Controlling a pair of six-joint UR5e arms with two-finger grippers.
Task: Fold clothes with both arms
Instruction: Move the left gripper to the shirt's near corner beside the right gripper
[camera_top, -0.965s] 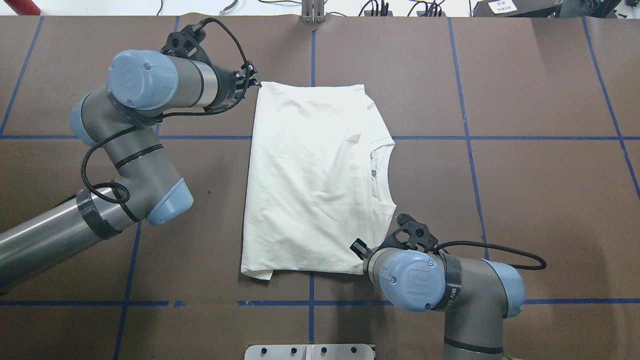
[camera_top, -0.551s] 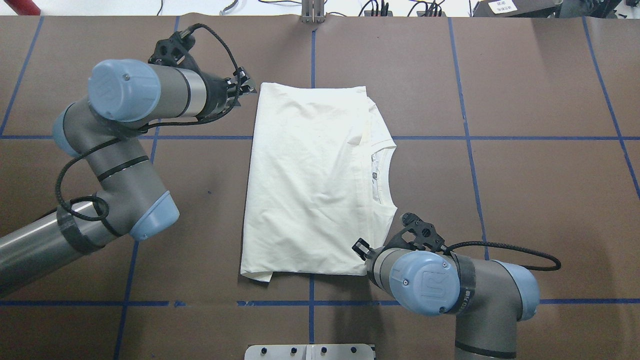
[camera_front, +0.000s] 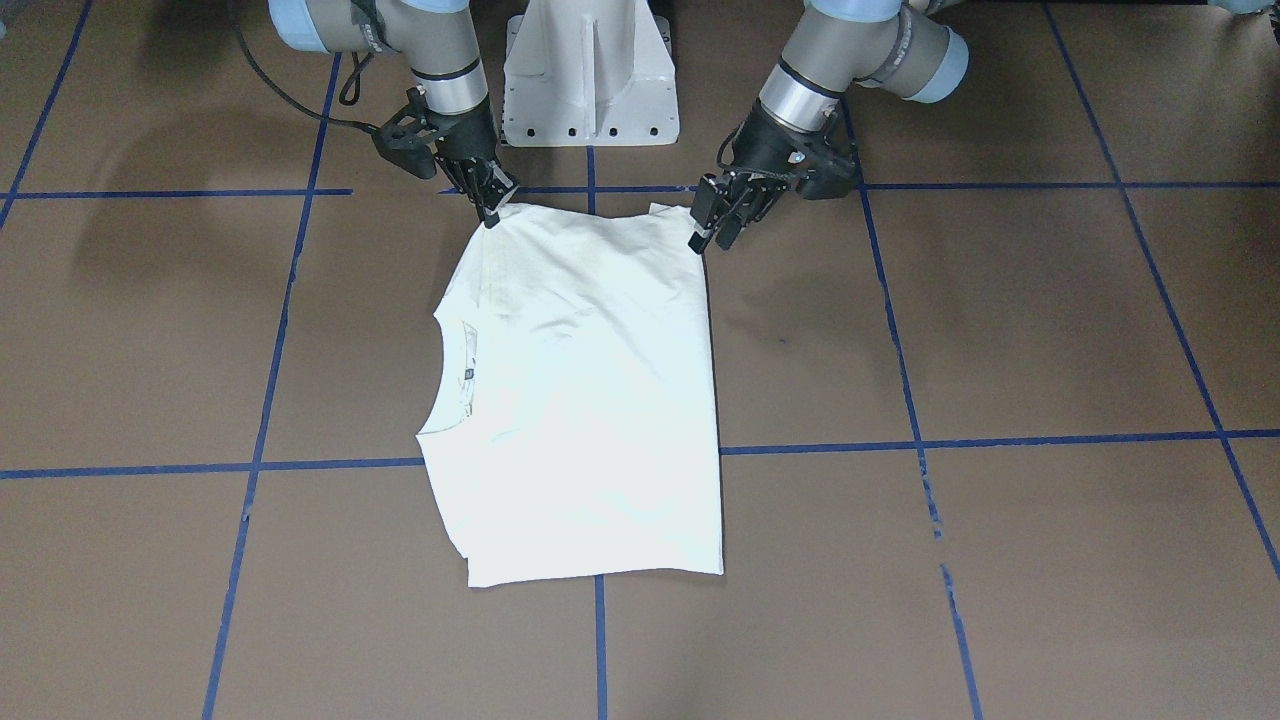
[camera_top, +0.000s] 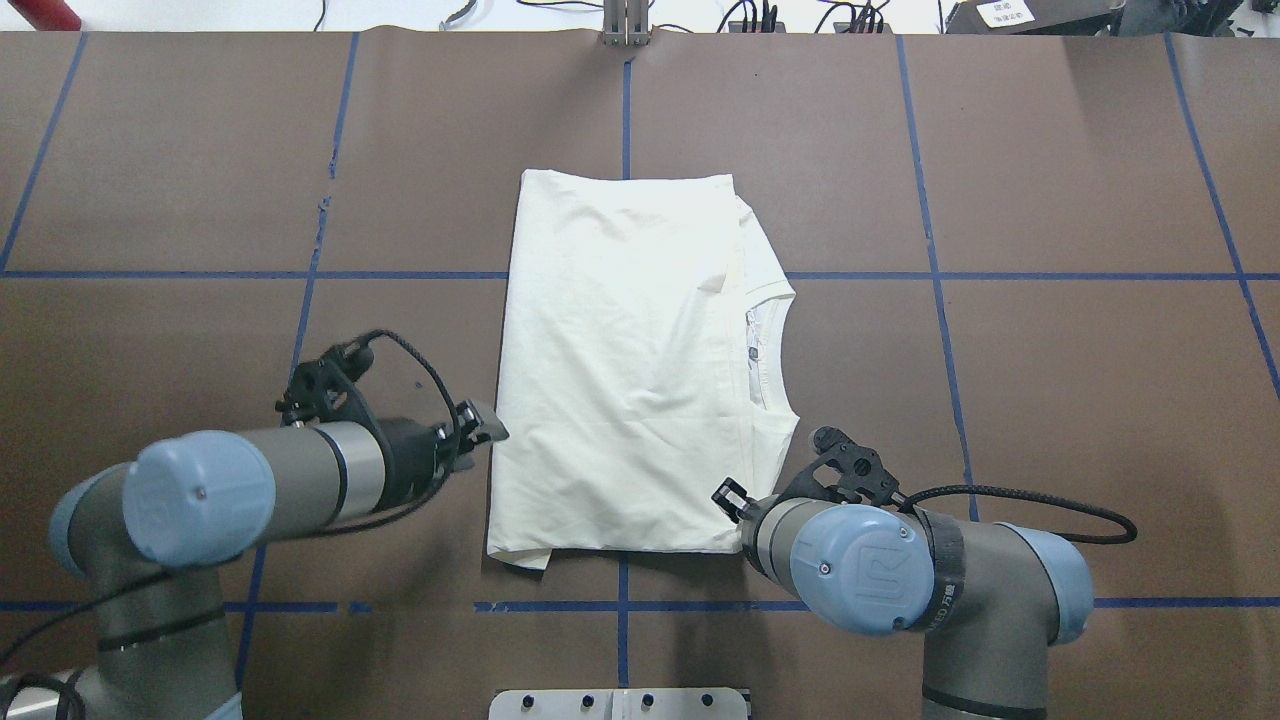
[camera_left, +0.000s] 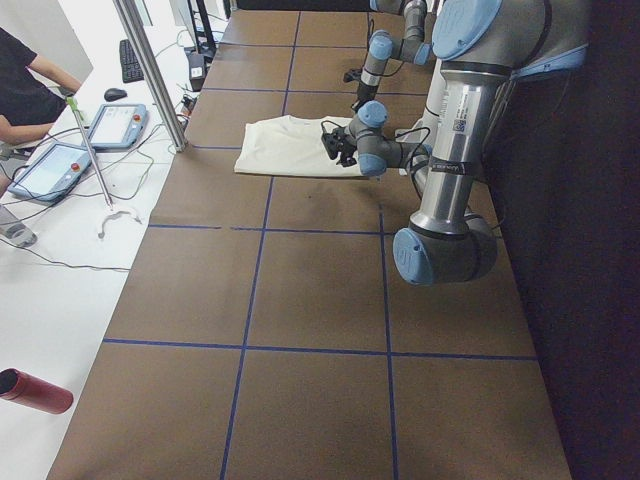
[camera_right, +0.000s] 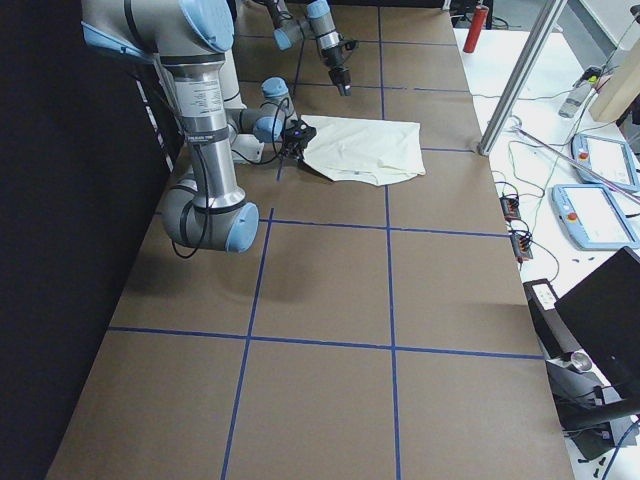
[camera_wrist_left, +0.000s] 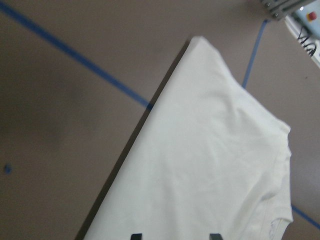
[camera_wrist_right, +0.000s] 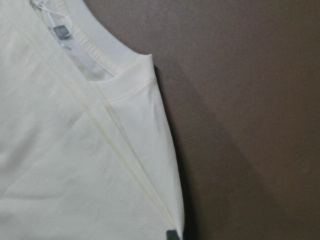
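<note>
Two low-angled arms: left gripper wide beside T-shirt, right gripper tight on corner

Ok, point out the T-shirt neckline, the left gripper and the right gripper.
T-shirt neckline (camera_top: 768, 350), overhead view, ribbed collar edge.
left gripper (camera_top: 488, 425), overhead view, between its fingertips.
right gripper (camera_front: 492, 213), front-facing view, between its fingertips.

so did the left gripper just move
Yes: the left gripper left the far corner of the shirt and crossed the blue tape line toward the robot.

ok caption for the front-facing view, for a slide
Right pincer and left pincer at the robot-side corners of the folded cream T-shirt on the brown table.
</note>
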